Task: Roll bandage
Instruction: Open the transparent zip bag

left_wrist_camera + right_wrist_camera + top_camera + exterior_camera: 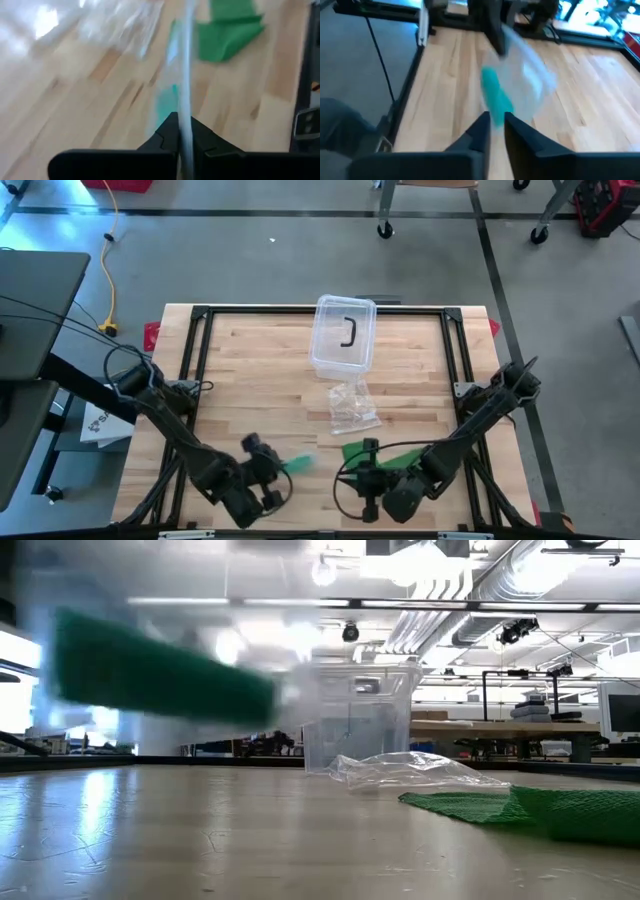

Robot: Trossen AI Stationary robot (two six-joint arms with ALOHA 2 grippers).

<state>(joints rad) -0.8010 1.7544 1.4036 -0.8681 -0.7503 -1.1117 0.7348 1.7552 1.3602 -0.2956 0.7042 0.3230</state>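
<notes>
A green bandage lies partly heaped on the table at the near right (398, 454), which the low view also shows (540, 808). My left gripper (283, 470) is shut on a clear bag with a green piece in it near the table's front edge. The green piece shows as a blurred green band in the low view (160, 670). My right gripper (358, 476) is at the near right beside the heap, nearly shut, with nothing held. My left gripper pinches the bag (184, 107) between its two fingers, and I see it edge-on. The bag is clear of the table and separate from the green heap (227, 32). My right gripper has nothing between its fingertips. The bag hangs beyond the fingers from my left gripper, clear of the table.
A clear plastic box (343, 335) stands at the middle of the table's far side. A crumpled clear wrapper (352, 408) lies just in front of it. A black frame (200, 340) runs along the table's edges. Bare wood shows at the left and far right.
</notes>
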